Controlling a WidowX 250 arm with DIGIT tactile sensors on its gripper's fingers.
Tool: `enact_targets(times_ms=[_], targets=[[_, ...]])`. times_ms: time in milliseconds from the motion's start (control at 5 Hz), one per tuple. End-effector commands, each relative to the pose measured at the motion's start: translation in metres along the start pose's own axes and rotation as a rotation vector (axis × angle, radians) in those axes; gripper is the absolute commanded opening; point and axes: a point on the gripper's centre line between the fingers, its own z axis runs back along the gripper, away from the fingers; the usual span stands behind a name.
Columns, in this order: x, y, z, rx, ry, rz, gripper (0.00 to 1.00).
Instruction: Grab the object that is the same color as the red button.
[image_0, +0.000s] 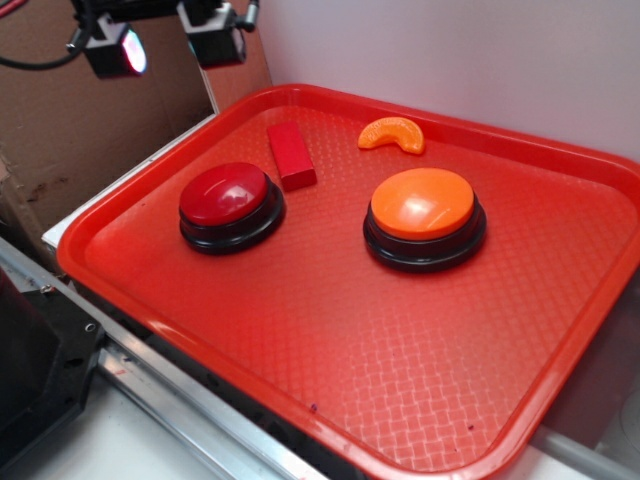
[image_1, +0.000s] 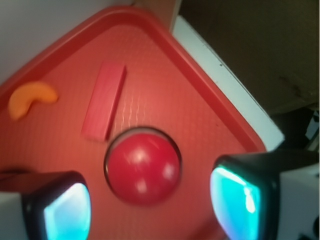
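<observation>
While the gripper (image_1: 150, 202) hangs high off the tray's 10 o'clock corner, its fingers (image_1: 60, 210) sit spread wide with nothing between them, red button (image_1: 143, 166) framed in the gap in the wrist view. Looks like a survey pose, not a grasp pose yet. Target is the red block (image_0: 291, 155): lies flat on the tray (image_0: 330, 330), at 1 o'clock of the red button, just beside its black base, possibly touching; can't tell. That tight spacing probably forces a pinch across the block's narrow width, jaws clear of the dome. Orange button (image_0: 424, 217) sits at 3 o'clock of the red one, well apart; orange segment piece (image_0: 392, 134) at 12 o'clock of the orange button, near the tray's far rim. Tray surface is textured plastic, same red as the block, so contrast is poor. White wall (image_0: 480, 60) behind, brown cardboard (image_0: 60, 130) at 9 o'clock, metal rail (image_0: 170, 400) along the near edge.
</observation>
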Motion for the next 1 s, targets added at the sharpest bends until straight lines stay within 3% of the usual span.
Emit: enact_targets(times_ms=[0,200,400,600,800], targets=[[0.041,-0.035,-0.056,-0.019,-0.033,0.049,1.0],[0.059,-0.04,-0.081,0.004,-0.064,0.069,1.0],[0.068,-0.041,-0.1,0.011,-0.049,0.067,1.0],[0.066,-0.034,-0.117,0.03,-0.031,0.065,1.0],[0.062,-0.026,-0.129,0.009,0.038,0.065,1.0]])
